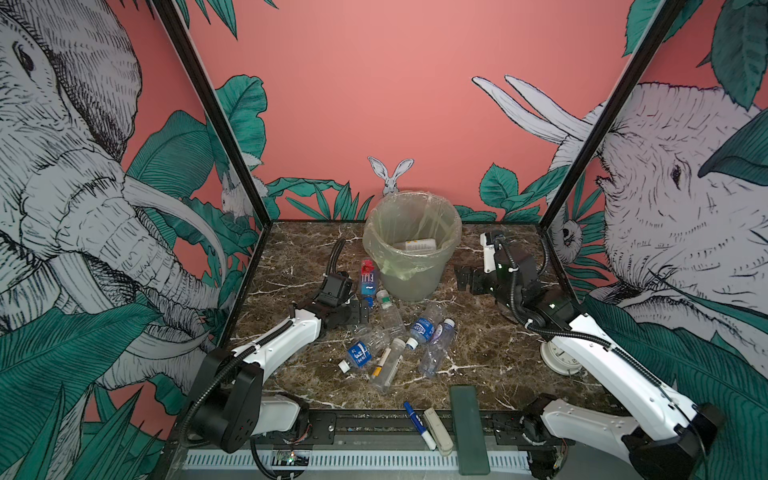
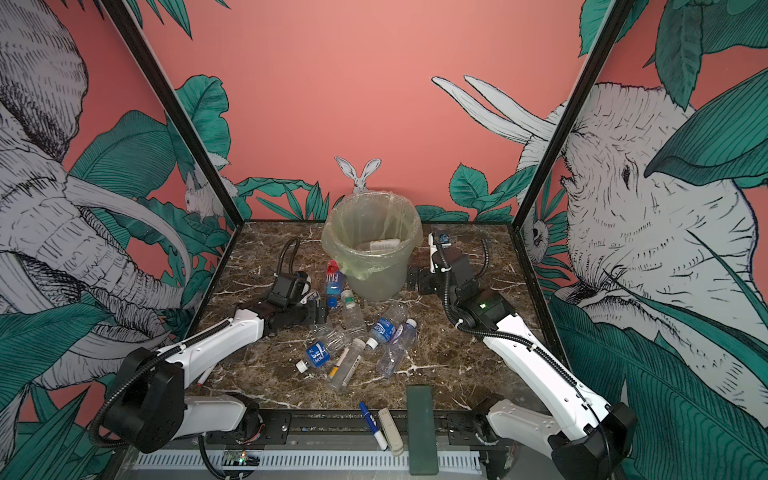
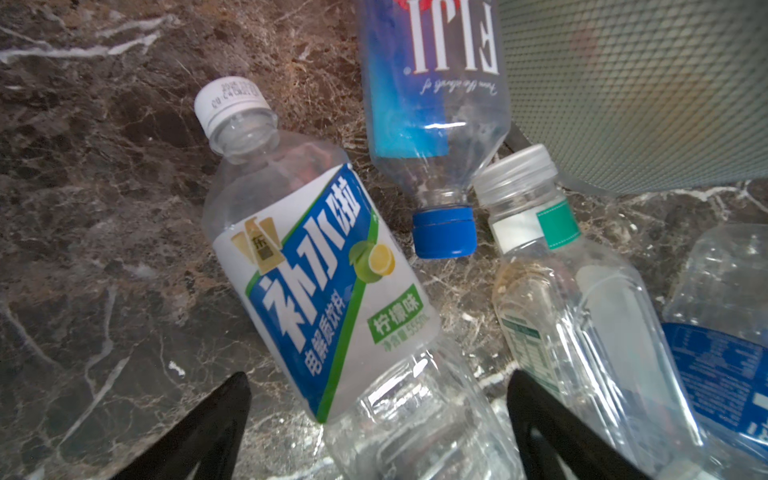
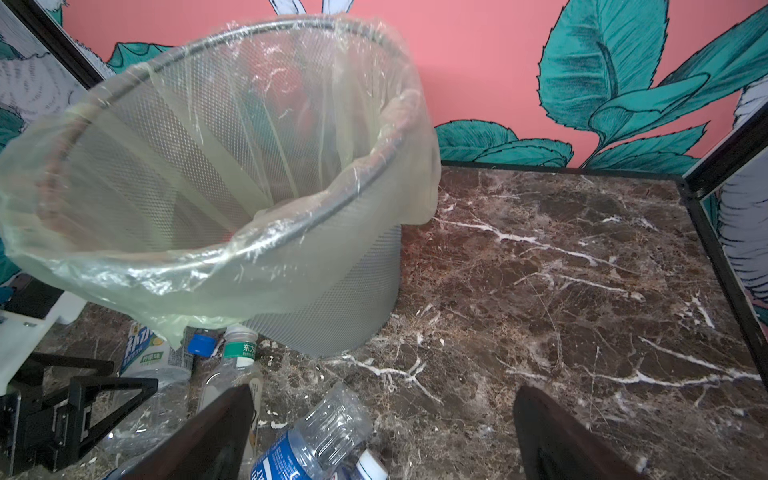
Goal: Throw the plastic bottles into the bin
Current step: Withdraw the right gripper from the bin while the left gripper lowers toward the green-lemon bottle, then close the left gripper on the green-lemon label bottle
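The bin, lined with a pale green bag, stands at the back middle of the table, with one bottle lying inside. Several plastic bottles lie in front of it, among them a Fiji bottle, a green-banded one and blue-labelled ones. My left gripper is open low over the clear end of a lemon-labelled bottle, a finger on each side and neither touching it. My right gripper hangs open and empty just right of the bin.
A blue-and-white marker pen, a small white stick and a flat dark green bar lie at the front edge. A white round dial sits under the right arm. Black frame posts and printed walls close in the table's sides and back.
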`<state>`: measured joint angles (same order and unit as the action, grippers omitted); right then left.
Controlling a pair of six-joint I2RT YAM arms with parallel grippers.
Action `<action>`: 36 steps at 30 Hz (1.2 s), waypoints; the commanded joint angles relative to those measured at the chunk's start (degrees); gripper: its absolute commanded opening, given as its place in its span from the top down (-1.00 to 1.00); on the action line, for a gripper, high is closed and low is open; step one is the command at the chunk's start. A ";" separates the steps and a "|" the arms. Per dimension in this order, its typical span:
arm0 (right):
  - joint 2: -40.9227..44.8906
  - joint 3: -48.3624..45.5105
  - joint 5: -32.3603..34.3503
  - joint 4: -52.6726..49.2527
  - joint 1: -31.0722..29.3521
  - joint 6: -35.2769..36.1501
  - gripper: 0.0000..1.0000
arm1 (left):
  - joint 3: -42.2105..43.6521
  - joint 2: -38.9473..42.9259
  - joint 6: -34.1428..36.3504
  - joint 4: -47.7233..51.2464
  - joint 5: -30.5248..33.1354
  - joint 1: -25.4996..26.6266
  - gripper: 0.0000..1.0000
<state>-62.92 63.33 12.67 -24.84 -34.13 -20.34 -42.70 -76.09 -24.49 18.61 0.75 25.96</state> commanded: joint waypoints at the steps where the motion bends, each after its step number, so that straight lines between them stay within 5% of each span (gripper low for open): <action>1: 1.31 0.04 -0.35 1.05 0.16 -0.93 -0.99 | -1.60 -0.77 -0.28 0.72 1.39 0.25 -0.92; 11: 1.04 -1.62 -2.73 1.98 0.20 -3.43 -0.99 | -1.67 -2.97 1.03 0.44 3.08 0.21 -0.83; 16: 0.97 -2.07 -3.12 2.44 0.20 -4.05 -0.99 | -2.73 -2.92 2.14 3.19 5.80 0.15 -0.54; 36: 0.17 -2.97 -4.50 2.94 0.17 -5.55 -0.99 | -2.35 -5.72 3.40 4.34 9.59 0.04 -0.58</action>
<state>-62.94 60.69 8.23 -23.42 -34.11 -25.28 -45.65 -82.11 -21.34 22.87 9.52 25.96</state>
